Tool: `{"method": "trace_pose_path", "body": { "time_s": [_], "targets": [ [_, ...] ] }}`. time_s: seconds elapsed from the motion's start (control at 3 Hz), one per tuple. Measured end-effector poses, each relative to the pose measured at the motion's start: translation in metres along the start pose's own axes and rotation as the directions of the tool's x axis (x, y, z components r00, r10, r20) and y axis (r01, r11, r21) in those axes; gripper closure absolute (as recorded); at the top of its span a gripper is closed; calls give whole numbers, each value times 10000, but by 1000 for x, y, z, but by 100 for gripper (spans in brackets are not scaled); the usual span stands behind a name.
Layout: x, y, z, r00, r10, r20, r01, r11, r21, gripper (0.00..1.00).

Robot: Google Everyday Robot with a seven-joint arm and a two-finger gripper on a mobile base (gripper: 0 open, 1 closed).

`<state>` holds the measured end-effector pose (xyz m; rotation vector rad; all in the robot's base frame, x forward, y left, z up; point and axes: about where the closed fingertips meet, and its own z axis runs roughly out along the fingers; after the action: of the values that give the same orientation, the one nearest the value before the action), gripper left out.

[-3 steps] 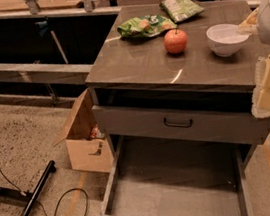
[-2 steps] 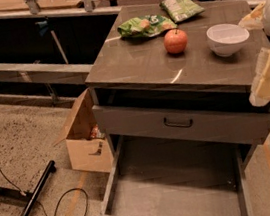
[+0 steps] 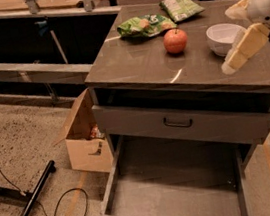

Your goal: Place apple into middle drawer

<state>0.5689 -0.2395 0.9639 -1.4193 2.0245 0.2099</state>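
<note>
Gripper (image 3: 240, 53) beside bowl (image 3: 218, 31), apple (image 3: 175, 41) nearby

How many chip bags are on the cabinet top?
2: one bag just behind the apple, another farther back. The tool hangs at the right, by the white bowl.

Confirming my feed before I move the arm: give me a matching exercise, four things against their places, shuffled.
1. round red-orange apple
2. white bowl
3. wide grey metal middle drawer
4. end effector

A. pulled out below the handled drawer front
B. over the grey cabinet top, right side
C. just in front of the green snack bags
D. between apple and end effector

Pairs: 1-C, 2-D, 3-A, 4-B
</note>
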Motion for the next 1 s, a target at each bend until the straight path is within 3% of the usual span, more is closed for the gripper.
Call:
{"method": "trace_pose_path", "body": {
  "time_s": [0.33,0.67,1.0],
  "targets": [
    [-18,-32,26,9966,617,550,-661,9945,814,0],
    [-24,-51,29,9936,703,887,-832,9850,1511,0],
    [-24,-51,29,9936,689,896,-820,9851,1512,0]
  ]
}}
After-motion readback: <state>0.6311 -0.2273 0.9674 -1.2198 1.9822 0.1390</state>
